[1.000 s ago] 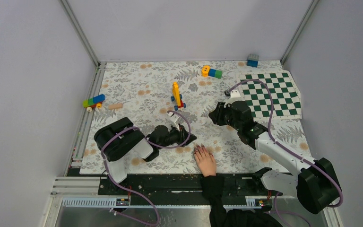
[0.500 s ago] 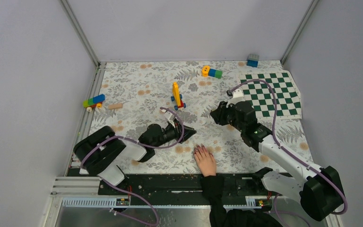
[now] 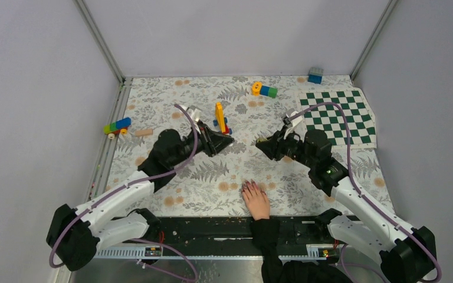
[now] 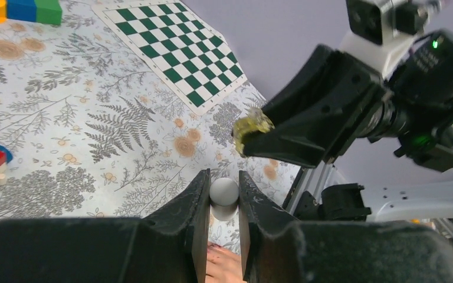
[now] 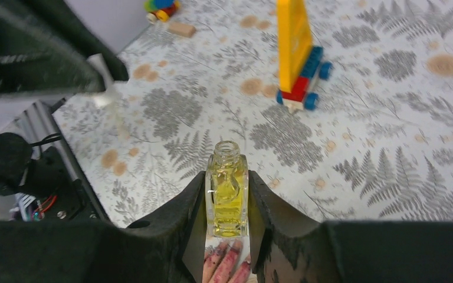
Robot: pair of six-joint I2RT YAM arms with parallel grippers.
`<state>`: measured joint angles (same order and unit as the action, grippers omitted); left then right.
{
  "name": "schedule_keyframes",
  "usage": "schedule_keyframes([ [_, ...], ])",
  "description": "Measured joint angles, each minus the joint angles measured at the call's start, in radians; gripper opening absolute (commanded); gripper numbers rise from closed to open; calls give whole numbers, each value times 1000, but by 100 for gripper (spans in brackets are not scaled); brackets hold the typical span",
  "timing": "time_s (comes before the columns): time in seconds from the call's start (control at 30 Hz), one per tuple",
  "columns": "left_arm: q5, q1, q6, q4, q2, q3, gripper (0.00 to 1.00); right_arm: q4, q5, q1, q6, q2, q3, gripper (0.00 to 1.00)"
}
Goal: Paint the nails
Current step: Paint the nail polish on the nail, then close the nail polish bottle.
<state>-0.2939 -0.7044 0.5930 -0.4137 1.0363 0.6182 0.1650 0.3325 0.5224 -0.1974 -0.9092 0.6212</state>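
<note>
1. Two arms hang above the worktop (image 3: pixel 171 100), tips turned toward each other and a little apart.
2. Left fingers (image 4: pixel 194 219) are almost closed, pinching a small pale cap (image 4: pixel 224 193) between them. From the right wrist view a thin brush (image 5: pixel 115 111) seems to hang under that cap, though it is blurred.
3. Right fingers (image 5: pixel 192 219) are closed on a clear bottle (image 5: pixel 227 199) of yellow liquid, held upright with its neck open.
4. One hand (image 3: pixel 258 203) lies flat at the near edge of the worktop, palm down, nearer than both arms and between them. Its nails (image 3: pixel 249 187) are dark red and point away from the bases.
5. Step in hand, as I judge it: the bottle is open and the brush is out, but nothing touches a nail yet.
6. Next, the brush likely needs a dip. That calls for lining its tip up with the narrow neck while the bottle stays level.
7. After that, the left arm must come down toward the hand and meet one nail lightly.
</note>
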Motion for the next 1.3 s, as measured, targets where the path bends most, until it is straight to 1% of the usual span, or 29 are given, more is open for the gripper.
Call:
schedule_keyframes([
  [0.1, -66, 69, 18, 144, -35, 96, 0, 49, 78, 0, 3, 28, -6, 0],
  [0.17, -150, 135, 34, 228, -41, 167, 0, 89, 137, 0, 3, 42, -11, 0],
  [0.23, -237, 203, 40, 294, -37, 233, 0, 116, 188, 1, 4, 49, -11, 0],
  [0.33, -328, 258, 29, 378, -8, 325, 0, 139, 240, 23, 20, 66, -11, 0],
  [0.43, -427, 278, 54, 337, 25, 336, 0, 135, 229, 84, 50, 71, -11, 0],
  [0.47, -476, 295, 85, 294, 36, 317, 0, 130, 219, 115, 61, 71, -11, 0],
  [0.53, -528, 335, 117, 232, 46, 270, 0, 132, 185, 170, 72, 69, -14, 0],
  [0.57, -537, 348, 114, 238, 47, 256, 0, 132, 172, 190, 73, 67, -15, 0],
  [0.63, -534, 368, 72, 311, 47, 251, 0, 133, 137, 224, 71, 53, -15, 0],
  [0.77, -539, 364, 17, 386, 46, 251, 0, 155, 68, 264, 68, 10, -24, 0],
  [0.93, -556, 363, 17, 381, 29, 251, 0, 171, 26, 277, 78, -37, -25, 0],
  [1.1, -568, 363, 17, 366, 14, 251, 0, 175, 21, 277, 114, -79, -9, 0],
  [1.3, -571, 363, 18, 366, 14, 251, 0, 260, 29, 291, 91, -174, 11, 0],
])
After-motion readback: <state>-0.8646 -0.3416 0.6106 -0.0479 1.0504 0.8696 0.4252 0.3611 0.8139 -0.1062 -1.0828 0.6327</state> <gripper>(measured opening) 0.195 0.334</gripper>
